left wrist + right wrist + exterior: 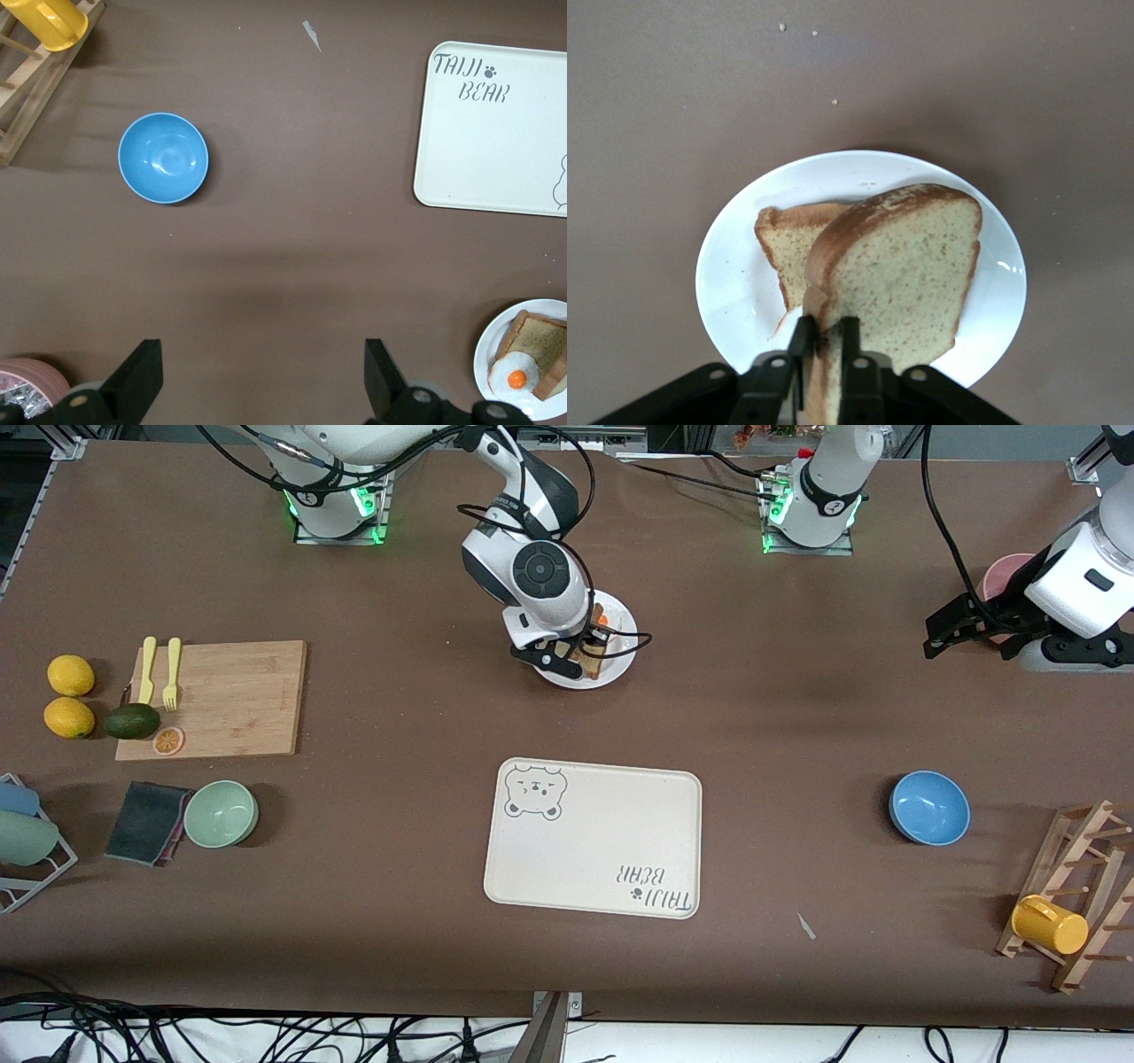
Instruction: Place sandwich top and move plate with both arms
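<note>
The right hand (824,350) hangs low over the plate (735,266), its two black fingers (802,341) set narrow on the edge of the sandwich top (908,270), which they pinch by its crust; the slice tilts down across the plate, its tan speckled face upward, leaning over a second slice of bread (788,243) that lies flat on the plate beneath it. In the front view the right hand (567,657) covers much of the plate (620,657), and only a sliver of orange yolk (601,618) peeps out beside the wrist. The plate sits on the brown bench (780,717) between the two arm bases, farther from the front camera than the beige bear tray (592,849). The left hand (974,633) waits in the air over the bench at the left arm's end, its fingers (137,376) spread wide with nothing between them, just beside a pink bowl (1005,571). Nearer the camera than that hand stand a blue bowl (928,807) and a wooden rack (1076,895) bearing a yellow cup (1049,925). Toward the right arm's end lie a cutting board (230,695), two lemons (70,675), an avocado (132,721) and a green bowl (221,813)
</note>
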Tool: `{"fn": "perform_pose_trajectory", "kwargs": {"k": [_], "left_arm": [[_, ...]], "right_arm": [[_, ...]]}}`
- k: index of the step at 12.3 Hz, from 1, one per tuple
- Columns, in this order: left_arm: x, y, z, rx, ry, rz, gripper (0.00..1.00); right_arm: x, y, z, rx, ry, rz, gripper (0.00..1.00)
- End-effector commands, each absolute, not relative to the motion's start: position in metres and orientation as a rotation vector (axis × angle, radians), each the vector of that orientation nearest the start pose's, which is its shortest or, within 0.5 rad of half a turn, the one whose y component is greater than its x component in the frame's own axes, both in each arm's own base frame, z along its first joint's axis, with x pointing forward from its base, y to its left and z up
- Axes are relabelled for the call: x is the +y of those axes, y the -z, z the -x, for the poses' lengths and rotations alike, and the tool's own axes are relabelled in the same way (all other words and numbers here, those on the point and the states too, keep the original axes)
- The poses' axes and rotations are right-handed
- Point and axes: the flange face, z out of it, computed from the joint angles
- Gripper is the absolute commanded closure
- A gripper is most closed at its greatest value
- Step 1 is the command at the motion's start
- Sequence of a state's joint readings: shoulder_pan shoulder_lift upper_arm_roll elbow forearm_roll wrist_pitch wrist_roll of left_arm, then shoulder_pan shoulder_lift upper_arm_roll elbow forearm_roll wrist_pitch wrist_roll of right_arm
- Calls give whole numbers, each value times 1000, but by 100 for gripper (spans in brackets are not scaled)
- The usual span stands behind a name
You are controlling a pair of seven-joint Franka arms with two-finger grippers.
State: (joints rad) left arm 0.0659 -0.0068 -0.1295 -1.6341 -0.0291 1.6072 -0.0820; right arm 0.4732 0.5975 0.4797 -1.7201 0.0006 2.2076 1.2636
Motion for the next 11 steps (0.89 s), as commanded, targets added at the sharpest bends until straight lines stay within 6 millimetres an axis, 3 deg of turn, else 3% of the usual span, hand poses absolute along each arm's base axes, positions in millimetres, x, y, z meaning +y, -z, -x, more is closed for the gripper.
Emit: {"fn": "perform_pose_trajectory", "kwargs": {"k": [1,5,8,11], "left_arm": [[-39,-605,-550,-34,-36,3136,0],[-39,-605,-550,-31,-36,3136,0],[-40,-605,-550,-31,-36,3136,0],[-39,-605,-550,-31,-36,3136,0]], "right_arm": [[530,-282,-417,553,-313,2996,2],[529,-341,-447,535,-320,3035,1],[475,-393,-507,437,-352,3106,1],[392,-442,-561,294,-343,3106,0]]}}
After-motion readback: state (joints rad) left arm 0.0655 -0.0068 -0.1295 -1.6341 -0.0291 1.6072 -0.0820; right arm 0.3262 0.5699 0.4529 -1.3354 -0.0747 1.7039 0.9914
